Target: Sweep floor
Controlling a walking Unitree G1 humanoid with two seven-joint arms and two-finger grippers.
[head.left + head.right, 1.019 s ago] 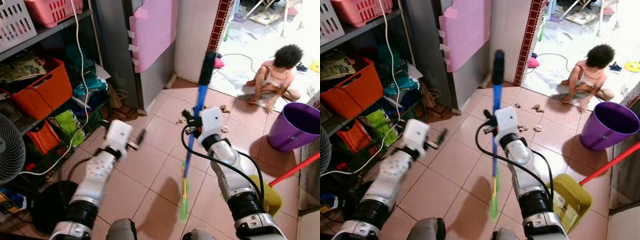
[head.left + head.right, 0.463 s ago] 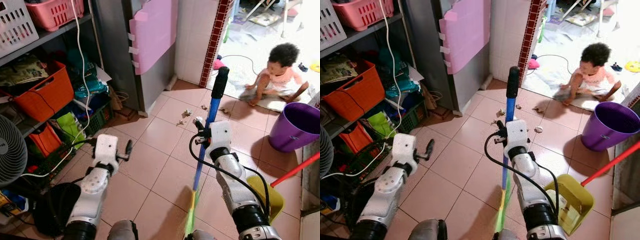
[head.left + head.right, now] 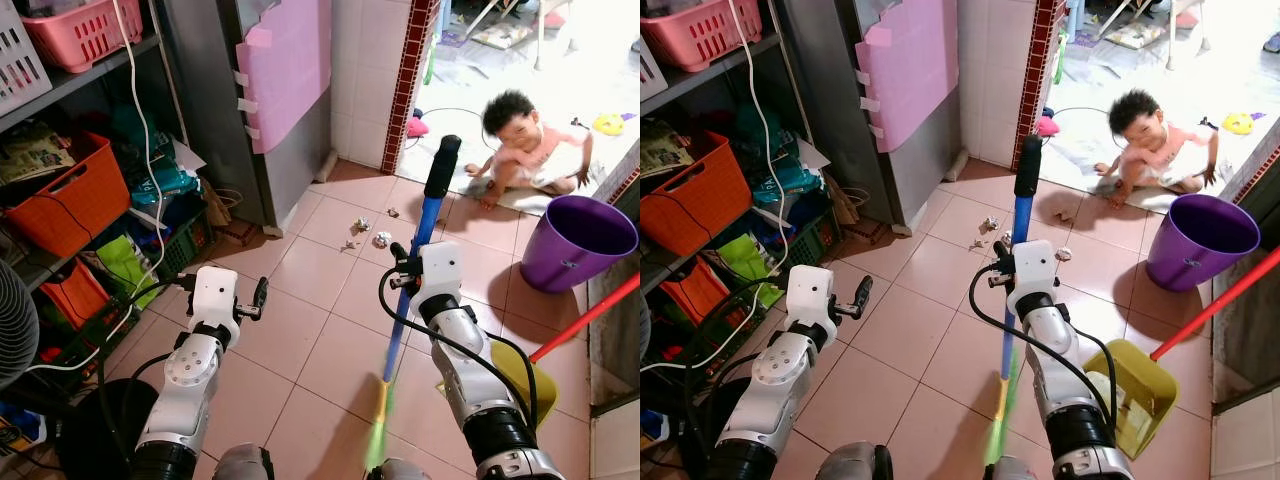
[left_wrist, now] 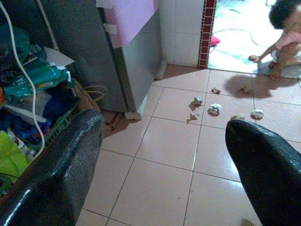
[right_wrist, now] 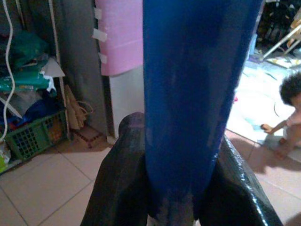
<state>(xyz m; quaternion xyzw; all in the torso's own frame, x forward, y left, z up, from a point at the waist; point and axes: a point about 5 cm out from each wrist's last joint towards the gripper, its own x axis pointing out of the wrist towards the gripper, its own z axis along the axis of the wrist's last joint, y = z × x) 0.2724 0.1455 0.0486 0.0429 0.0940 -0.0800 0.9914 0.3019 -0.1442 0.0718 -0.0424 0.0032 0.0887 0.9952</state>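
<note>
Right gripper [image 5: 176, 186] clamped on broom [image 3: 421, 230] — crumpled paper [image 3: 382, 239] beyond

Pink tiled floor [image 3: 320, 330], cluttered shelving [image 3: 80, 190]

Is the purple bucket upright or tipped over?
Upright. The purple bucket stands on the tiled floor with its round opening facing up; its inside looks dark, so I cannot tell the contents.

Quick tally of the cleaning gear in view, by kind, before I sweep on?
Broom: 1, clamped in the right end effector
Dustpan: 1, yellow
Bucket: 1, purple
Total: 3
</note>
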